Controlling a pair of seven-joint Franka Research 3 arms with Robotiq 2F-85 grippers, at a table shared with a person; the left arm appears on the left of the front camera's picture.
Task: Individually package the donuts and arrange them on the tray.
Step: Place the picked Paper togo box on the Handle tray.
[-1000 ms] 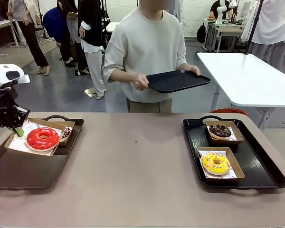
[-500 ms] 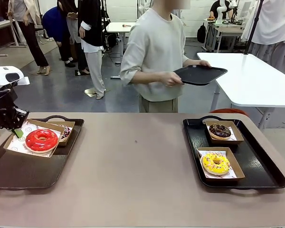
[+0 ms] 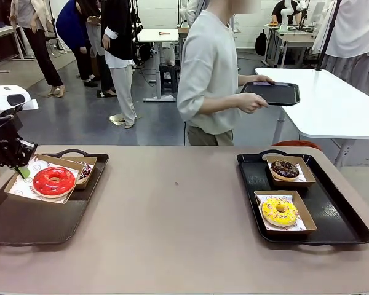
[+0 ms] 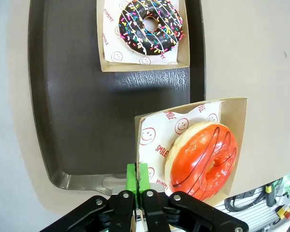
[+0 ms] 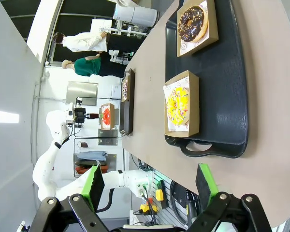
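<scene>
A: Front view. The left gripper (image 3: 19,165) pinches the far-left corner of the brown paper box (image 3: 18,187) carrying the glossy red ring donut (image 3: 54,180), lifted above the left black tray (image 3: 43,227). Which step?

B: Likely setting it down on the left black tray; on the right one, the yellow sprinkled donut (image 3: 279,211) and dark chocolate donut (image 3: 285,168) sit boxed.

A: Left wrist view?

B: Green pads (image 4: 132,175) clamped on the box (image 4: 232,145) corner; the chocolate sprinkled donut (image 4: 150,25) remains boxed on the tray (image 4: 63,96).

A: Right wrist view?

B: The right gripper (image 5: 150,186) spread wide, holding nothing. Next move calls for level lowering.
</scene>
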